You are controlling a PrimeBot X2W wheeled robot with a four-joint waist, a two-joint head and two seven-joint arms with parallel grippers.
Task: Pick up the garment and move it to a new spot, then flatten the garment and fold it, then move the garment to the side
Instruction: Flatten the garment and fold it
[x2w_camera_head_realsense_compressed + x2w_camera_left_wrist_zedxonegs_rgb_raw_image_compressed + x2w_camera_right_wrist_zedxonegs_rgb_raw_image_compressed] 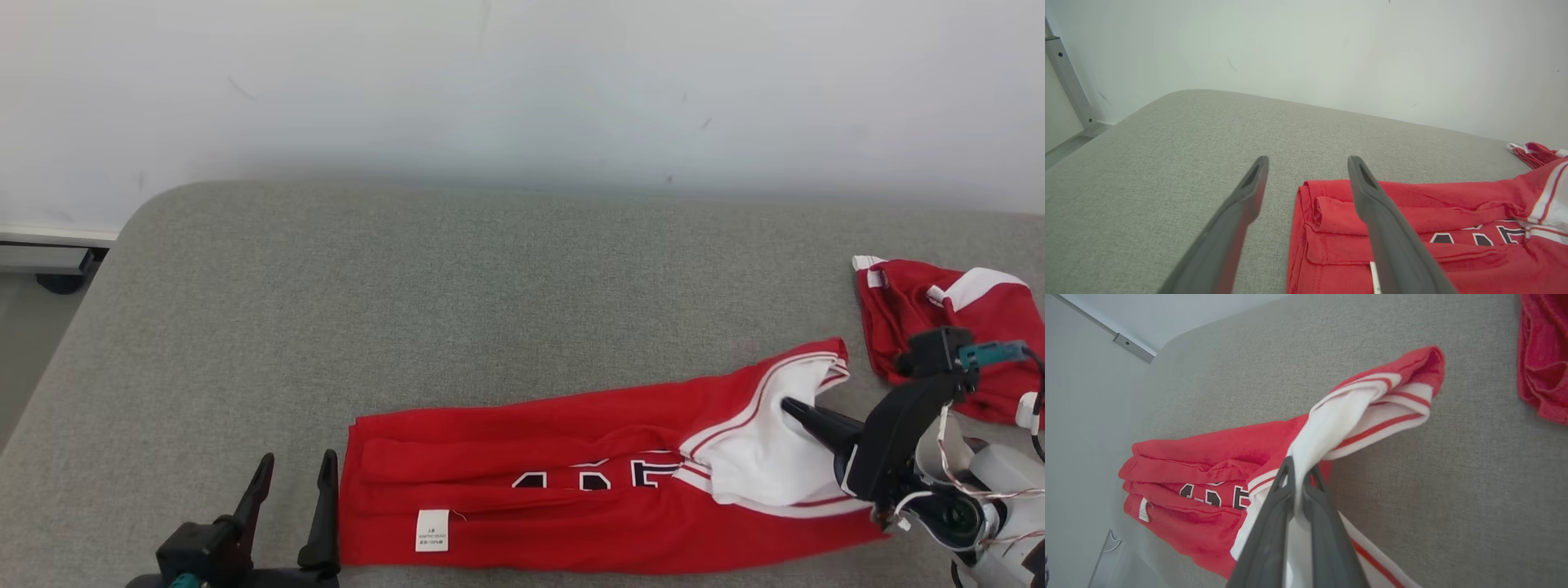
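Grey upholstery [490,286] is backed by a white wall [522,82]. Near its front edge the red garment [531,523] is laid, its white end clamped by the right gripper [788,404]; the left gripper [297,461] is held spread alongside.

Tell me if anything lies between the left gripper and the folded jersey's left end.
Nothing visible does. The left gripper stands open close beside the left edge of the red jersey, and only bare grey surface shows between its fingers and that edge. The right gripper is shut on the jersey's white part.
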